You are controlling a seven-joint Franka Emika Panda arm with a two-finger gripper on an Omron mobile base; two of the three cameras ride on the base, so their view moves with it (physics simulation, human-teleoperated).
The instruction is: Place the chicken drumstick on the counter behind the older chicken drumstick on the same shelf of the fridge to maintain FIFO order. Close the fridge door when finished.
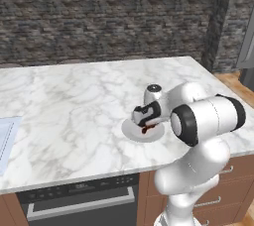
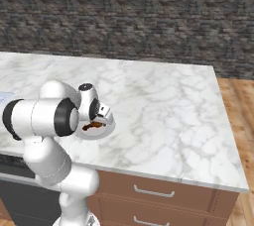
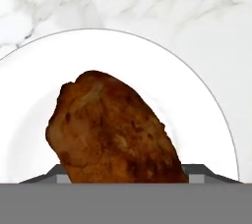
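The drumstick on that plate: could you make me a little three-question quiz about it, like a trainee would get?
1. True or false: the drumstick lies on a white plate.
2. What does the plate stand on? A) the wooden floor B) the marble counter C) a fridge shelf
3. In the hand view, where do the hand's fingertips sit relative to the drumstick?

Key: 1. True. 2. B. 3. One on each side of its lower end, close against it; whether they already grip it cannot be told.
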